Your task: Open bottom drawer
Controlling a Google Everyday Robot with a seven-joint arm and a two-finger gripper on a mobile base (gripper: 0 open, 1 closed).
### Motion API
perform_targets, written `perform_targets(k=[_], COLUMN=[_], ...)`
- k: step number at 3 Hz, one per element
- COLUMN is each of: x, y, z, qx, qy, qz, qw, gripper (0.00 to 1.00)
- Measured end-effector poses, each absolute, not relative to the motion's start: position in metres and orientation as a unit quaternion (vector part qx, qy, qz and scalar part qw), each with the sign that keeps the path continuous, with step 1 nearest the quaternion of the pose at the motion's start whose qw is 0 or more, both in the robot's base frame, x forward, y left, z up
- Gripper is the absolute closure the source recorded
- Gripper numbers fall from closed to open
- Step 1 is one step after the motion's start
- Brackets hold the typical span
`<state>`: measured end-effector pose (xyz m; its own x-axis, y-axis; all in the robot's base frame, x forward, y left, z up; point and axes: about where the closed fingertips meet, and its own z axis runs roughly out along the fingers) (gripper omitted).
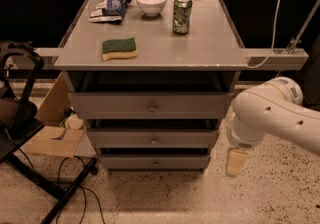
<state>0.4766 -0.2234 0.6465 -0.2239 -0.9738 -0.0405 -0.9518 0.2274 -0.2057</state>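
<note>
The bottom drawer (155, 162) is the lowest of three grey drawers under the grey table, with a small round knob (154, 163) at its centre. Its front sits a little forward of the cabinet, with a dark gap above it. The middle drawer (152, 138) and the top drawer (150, 105) are above it. My white arm (272, 115) comes in from the right, and the gripper (235, 162) hangs at the level of the bottom drawer, to the right of the cabinet and apart from it. Only one pale finger shows.
On the table top (200, 48) lie a green-yellow sponge (119, 48), a white bowl (151, 2), a green can (182, 14) and a snack bag (109, 8). A black chair (20, 118), cardboard (52, 133) and floor cables (75, 188) are at the left.
</note>
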Motion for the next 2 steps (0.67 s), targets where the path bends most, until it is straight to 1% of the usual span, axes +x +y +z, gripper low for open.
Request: perform_targets(k=[1,2], x=[0.487,0.48], y=[-0.217,-0.197], z=[0.62,0.511], qx=[-0.636,-0.658], qy=[0.765,0.749], qz=[-0.071,-0.051], qw=[0.074,0.06], gripper=[0.0,0.0])
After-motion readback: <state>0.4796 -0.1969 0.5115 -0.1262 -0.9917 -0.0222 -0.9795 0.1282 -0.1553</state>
